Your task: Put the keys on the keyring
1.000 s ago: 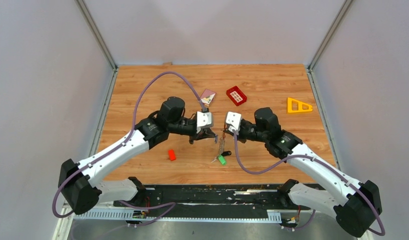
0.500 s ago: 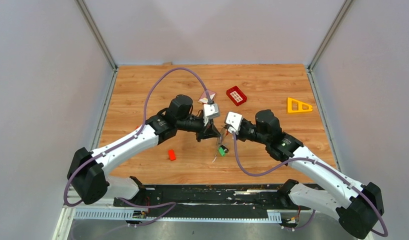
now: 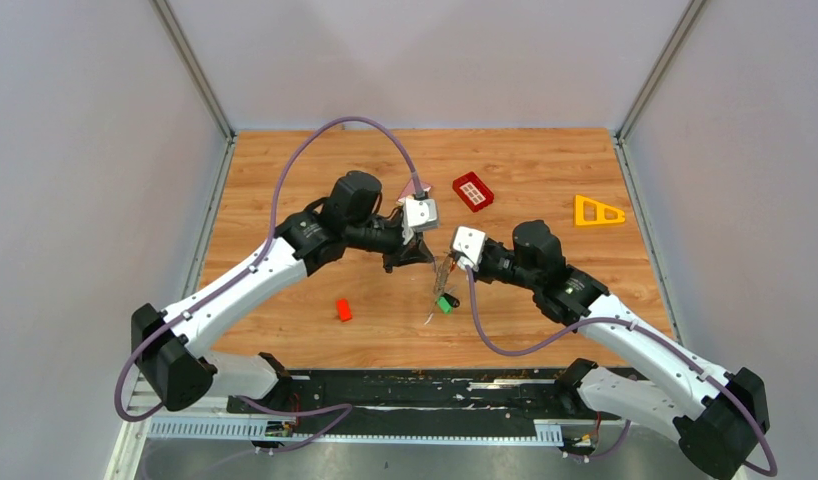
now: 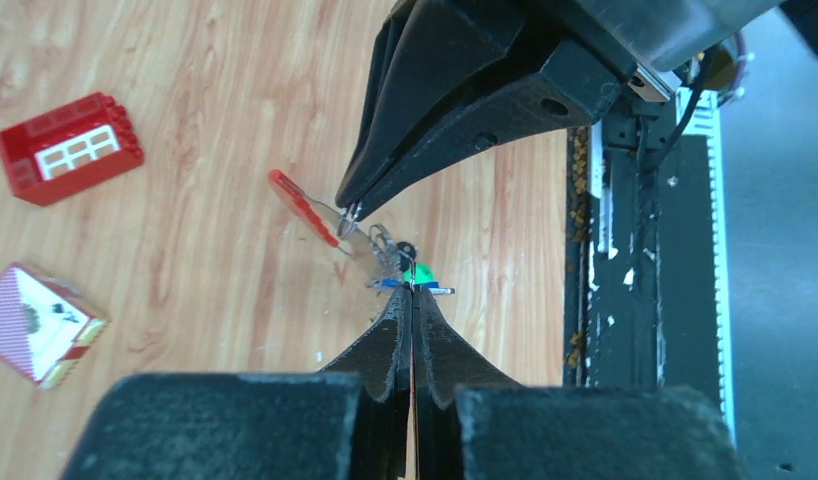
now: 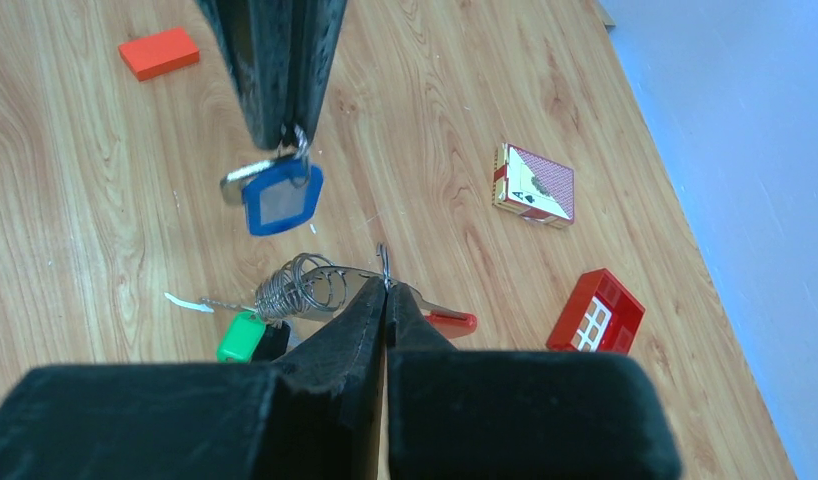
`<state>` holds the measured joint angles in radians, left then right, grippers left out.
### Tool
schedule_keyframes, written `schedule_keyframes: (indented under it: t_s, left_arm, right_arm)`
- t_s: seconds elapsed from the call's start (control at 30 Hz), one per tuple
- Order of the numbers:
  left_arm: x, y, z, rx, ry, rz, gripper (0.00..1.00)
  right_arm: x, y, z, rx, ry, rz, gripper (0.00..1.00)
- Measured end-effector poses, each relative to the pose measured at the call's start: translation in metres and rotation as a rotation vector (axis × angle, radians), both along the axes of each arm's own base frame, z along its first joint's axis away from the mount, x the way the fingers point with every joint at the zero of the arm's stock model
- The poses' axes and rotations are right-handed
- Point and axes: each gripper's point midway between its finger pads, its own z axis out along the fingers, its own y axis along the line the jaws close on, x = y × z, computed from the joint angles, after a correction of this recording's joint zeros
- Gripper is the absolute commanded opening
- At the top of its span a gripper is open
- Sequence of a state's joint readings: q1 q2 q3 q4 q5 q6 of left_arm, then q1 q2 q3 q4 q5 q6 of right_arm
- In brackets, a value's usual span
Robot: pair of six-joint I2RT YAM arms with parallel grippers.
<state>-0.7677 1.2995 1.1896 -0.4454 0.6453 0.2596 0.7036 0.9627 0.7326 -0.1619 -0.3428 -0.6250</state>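
Grippers meet above the middle of the table [image 3: 285, 170], the left arm reaching in from the left and the right arm from the right.

Left gripper [image 5: 290, 135]: jaws closed, pinching the blue key [image 5: 280, 200] at its top edge. The key hangs below the fingertips, head down, with a silver part showing at its left side. In the left wrist view the fingers press flat together with only a sliver of blue at their tips.

Right gripper [image 5: 386, 290]: jaws closed on a thin wire loop of the keyring [image 5: 303, 285]. The loop stands up between the fingertips. A coil of wire rings sits just left of the tips, and a glossy red piece sticks out to their right.

Green key [image 5: 240, 338] and black key [image 5: 274, 341]: side by side at the coil's lower left, already attached to the keyring. Whether they touch the table cannot be told.

Blue key and keyring: close together, the key just above the coil. Contact between them cannot be told.

On the table behind the grippers: a red tray [image 3: 472, 191] and a card box [image 5: 533, 185], the box partly hidden by the left wrist in the top view. A yellow triangle [image 3: 598, 211] lies well apart at the right. A red block [image 3: 343, 310] lies near the front, left of the keyring.
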Motion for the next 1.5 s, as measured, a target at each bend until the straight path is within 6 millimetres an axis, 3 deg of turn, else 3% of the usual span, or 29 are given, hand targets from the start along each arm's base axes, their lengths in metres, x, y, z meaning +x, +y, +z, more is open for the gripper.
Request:
schedule_keyframes:
  t_s: [0.17, 0.47, 0.8, 1.5]
  left_arm:
    - [0.006, 0.009, 0.006, 0.069, -0.083, -0.017, 0.00]
    - [0.017, 0.014, -0.028, 0.146, -0.135, -0.027, 0.00]
    - [0.015, 0.006, -0.052, 0.137, -0.167, -0.052, 0.00]
    - [0.015, -0.010, -0.036, 0.058, -0.192, -0.060, 0.00]
  right_arm:
    - [-0.002, 0.001, -0.001, -0.006, 0.001, 0.015, 0.00]
    - [-0.007, 0.002, -0.004, -0.009, 0.016, 0.042, 0.00]
    - [-0.009, 0.004, -0.005, -0.003, 0.027, 0.049, 0.00]
    - [-0.010, 0.005, -0.006, 0.001, 0.039, 0.055, 0.00]
